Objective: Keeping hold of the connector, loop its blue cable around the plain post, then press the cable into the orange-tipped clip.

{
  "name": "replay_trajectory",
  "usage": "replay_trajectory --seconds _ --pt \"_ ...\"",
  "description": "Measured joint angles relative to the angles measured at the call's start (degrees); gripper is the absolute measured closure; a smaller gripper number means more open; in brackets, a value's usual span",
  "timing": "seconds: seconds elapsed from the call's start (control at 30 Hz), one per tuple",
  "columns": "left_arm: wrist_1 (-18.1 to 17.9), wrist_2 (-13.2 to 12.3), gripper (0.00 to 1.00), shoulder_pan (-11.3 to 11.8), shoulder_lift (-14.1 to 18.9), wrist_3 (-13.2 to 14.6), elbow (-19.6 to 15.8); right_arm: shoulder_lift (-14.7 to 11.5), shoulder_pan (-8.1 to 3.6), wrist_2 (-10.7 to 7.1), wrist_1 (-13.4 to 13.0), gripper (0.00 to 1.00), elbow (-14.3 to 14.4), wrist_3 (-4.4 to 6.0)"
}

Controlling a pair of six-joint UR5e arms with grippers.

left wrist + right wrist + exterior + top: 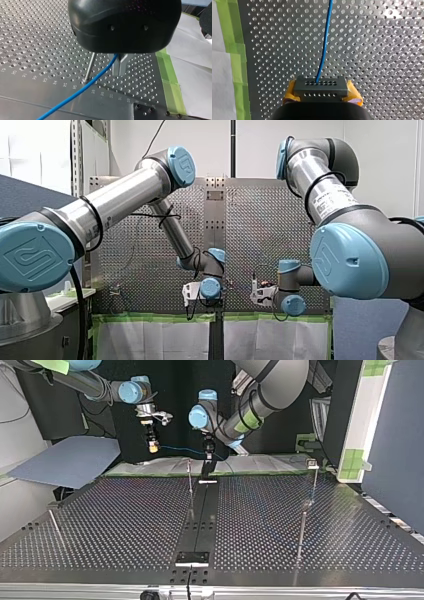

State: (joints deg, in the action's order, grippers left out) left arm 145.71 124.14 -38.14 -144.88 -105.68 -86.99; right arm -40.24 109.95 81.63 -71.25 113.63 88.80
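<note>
In the front view, you see the left arm and the right arm both reaching down to the near edge of the perforated table, their wrists close together just above the green tape. You cannot tell how the jaws stand from here. In the top view, the right gripper and the left gripper hang side by side, and the blue cable spans the gap from one to the other. The plain post stands upright between them, nearer the left gripper. In the left wrist view, the left gripper's metal fingers are pressed together on the blue cable, which runs out from between them and slants away past the foot of the plain post, just beside the fingers. You cannot tell whether cable and post touch. In the right wrist view, the right gripper's yellow pads are clamped on the dark connector, one on each side. The cable leaves the connector's front face and runs straight ahead of the jaws over the table.
</note>
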Motion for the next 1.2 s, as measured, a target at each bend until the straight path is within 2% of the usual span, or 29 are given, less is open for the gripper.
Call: replay_trajectory --seconds 0.2,0.37,0.47,0.7,1.2 --pt "-0.2 0.1 1.0 -0.1 0.0 0.1 0.0 1.5 -0.5 -0.19 -0.8 1.0 -0.8 -0.56" --pt "-1.2 0.0 1.0 -0.2 -0.1 0.9 0.0 4.1 -1.25 -0.23 0.6 1.0 -2.5 -2.35" --pt "-2.4 -0.2 1.0 -0.4 -0.1 2.1 0.0 5.4 -1.73 -0.24 1.8 1.0 -3.4 -2.92" --pt "-4.6 -1.9 1.0 -1.0 -0.3 4.2 0.0 6.0 -2.75 -0.5 2.4 1.0 -5.0 -3.15" --pt "-5.5 -3.0 1.0 -0.2 -1.8 4.4 1.6 6.1 -4.37 -2.5 3.3 1.0 -7.7 -3.31"
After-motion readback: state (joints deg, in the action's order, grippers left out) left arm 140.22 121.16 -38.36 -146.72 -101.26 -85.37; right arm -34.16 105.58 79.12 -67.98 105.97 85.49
